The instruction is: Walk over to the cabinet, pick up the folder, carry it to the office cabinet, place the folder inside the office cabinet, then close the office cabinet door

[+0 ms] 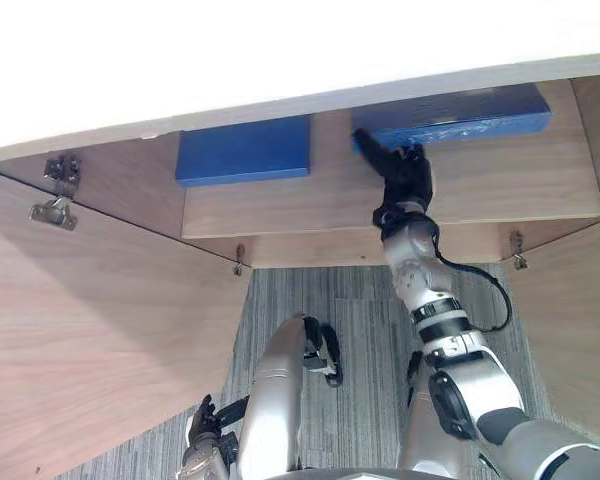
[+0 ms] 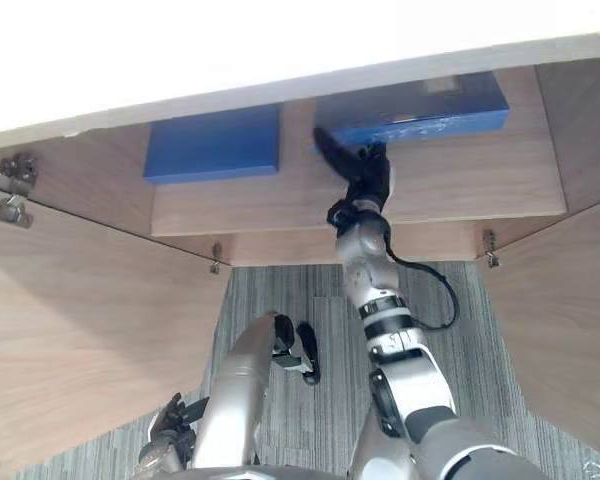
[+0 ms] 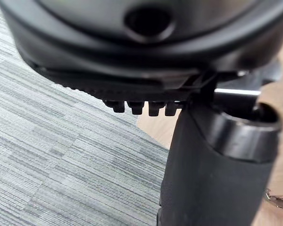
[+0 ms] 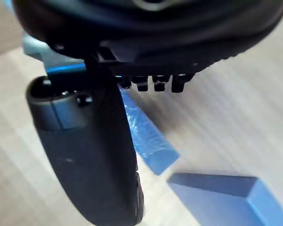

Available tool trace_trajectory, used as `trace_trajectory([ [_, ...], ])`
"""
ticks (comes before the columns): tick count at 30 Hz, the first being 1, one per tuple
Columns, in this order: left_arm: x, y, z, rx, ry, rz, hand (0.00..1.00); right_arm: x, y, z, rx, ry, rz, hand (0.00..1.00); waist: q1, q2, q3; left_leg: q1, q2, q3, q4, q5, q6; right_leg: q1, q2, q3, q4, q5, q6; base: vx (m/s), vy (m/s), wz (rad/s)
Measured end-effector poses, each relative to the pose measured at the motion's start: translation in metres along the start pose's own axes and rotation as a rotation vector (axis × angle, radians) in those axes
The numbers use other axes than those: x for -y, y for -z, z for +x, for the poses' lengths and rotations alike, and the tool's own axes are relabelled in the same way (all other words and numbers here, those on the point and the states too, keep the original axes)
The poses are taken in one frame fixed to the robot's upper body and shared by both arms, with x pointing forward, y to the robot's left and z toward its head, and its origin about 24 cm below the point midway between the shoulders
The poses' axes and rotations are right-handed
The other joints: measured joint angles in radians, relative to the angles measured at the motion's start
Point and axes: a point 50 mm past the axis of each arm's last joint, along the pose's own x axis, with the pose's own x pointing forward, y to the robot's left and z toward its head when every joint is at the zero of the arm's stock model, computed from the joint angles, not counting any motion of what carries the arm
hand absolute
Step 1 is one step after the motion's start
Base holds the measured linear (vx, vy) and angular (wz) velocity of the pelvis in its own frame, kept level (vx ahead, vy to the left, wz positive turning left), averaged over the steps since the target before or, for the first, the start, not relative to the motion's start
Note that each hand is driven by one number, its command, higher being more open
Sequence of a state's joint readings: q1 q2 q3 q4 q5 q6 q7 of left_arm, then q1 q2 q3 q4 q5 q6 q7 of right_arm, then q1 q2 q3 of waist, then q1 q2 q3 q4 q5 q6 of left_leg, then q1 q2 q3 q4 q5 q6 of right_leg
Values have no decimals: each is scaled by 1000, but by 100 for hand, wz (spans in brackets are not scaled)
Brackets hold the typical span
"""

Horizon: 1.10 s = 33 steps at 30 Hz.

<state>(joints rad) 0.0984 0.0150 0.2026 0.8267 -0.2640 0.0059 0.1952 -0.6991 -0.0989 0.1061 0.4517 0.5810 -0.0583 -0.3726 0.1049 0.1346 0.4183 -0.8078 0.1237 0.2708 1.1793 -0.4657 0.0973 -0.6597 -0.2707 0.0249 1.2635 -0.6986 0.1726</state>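
Folder (image 1: 460, 115) lies flat on the shelf (image 1: 310, 205) inside the office cabinet (image 1: 230, 60), on the right side, well back under the white top. A second blue folder (image 1: 242, 150) sits apart from it on the same shelf, to its left. Right hand (image 1: 408, 175) is at the folder's near left corner, thumb stretched out along that corner and fingers loose against the front edge. We see nothing clamped, so we read it as touching, not gripping. Left hand (image 1: 202, 425) hangs low over the carpet (image 1: 360, 290), fingers relaxed, empty. We judge placement essentially done, with backing out and shutting the doors left to do. Both stand wide: left door (image 1: 90, 340), right door (image 1: 575, 330). Risks we see: 1) the thumb sits right at the corner and the cover looks glossy, so a straight pull-back could hook it and skew or drag the folder toward the shelf lip. 2) If the folder ends up proud of the lip, a door won't seat. 3) The right arm reaches in between the two doors, so swinging either one before the arm clears would pinch it. 4) Pushing a door close to its hinge (image 1: 55, 195) gives poor leverage, and the hand may slide off the panel. We'd lift the thumb clear first, then retract.
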Motion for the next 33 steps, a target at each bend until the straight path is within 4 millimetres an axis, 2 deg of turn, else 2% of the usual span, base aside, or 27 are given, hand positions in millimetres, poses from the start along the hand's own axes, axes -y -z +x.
trace_trajectory([
  [5, -4, -6, 1, 32, 25, 9, 100, 11, 9, -7, -31, -184, -245, 100, -10, -29, 18, 17, 15, 13, -8, 0, 0, 5, 0, -3, -8, 11, 3, 17, -21, -12],
  [7, -5, -8, 1, 42, 42, 13, 100, 18, 8, -6, -24, -236, -416, 100, -12, -37, 22, 19, 16, 13, -9, -1, -1, 8, 0, -7, -12, 14, 3, 0, 0, 0],
  [11, -8, -8, 1, 44, 54, 39, 100, 31, 9, 1, -41, -297, -663, 100, -16, -55, 14, 33, 15, 16, -24, -1, -1, 19, -5, -17, -36, 27, 7, 4, 1, -1],
  [13, -9, -8, 1, 45, 65, 50, 100, 37, 10, 5, -59, -303, -715, 100, -16, -69, 7, 36, 11, 17, -28, 0, -1, 23, -10, -19, -42, 28, 6, 38, 5, 2],
  [14, -9, -8, 1, 46, 71, 53, 100, 40, 9, 7, -64, -305, -728, 100, -16, -71, 8, 39, 9, 16, -29, 0, -1, 28, -12, -21, -44, 28, 6, 51, 0, 8],
  [18, -9, -8, 1, 45, 106, 74, 100, 52, 7, 9, -68, -352, -969, 100, -10, -79, 5, 68, -12, 16, -51, 2, 3, 65, -30, -30, -66, 31, 12, 53, -4, 10],
  [21, -13, -7, 0, 43, 112, 96, 100, 52, 19, 4, -91, -457, -1235, 100, -11, -91, 0, 112, -24, 17, -89, 9, 2, 119, -39, -44, -113, 51, 6, 81, 5, 3],
  [23, -18, -4, 0, 36, 120, 124, 100, 55, 42, -6, -171, -571, -1435, 100, -7, -116, -15, 159, -36, 20, -142, 23, 0, 162, -43, -54, -172, 75, 6, 74, 8, 0],
  [26, -21, -4, -1, 34, 128, 146, 100, 62, 53, -11, -208, -596, -1558, 100, 4, -131, -26, 188, -50, 20, -198, 43, 0, 198, -50, -77, -233, 107, 1, 68, -1, 5],
  [33, -25, 2, -5, 34, 150, 171, 100, 82, 59, -14, -258, -534, -1595, 100, 18, -132, -30, 267, -93, 25, -277, 64, 10, 293, -85, -110, -320, 149, 10, 65, 18, 7],
])
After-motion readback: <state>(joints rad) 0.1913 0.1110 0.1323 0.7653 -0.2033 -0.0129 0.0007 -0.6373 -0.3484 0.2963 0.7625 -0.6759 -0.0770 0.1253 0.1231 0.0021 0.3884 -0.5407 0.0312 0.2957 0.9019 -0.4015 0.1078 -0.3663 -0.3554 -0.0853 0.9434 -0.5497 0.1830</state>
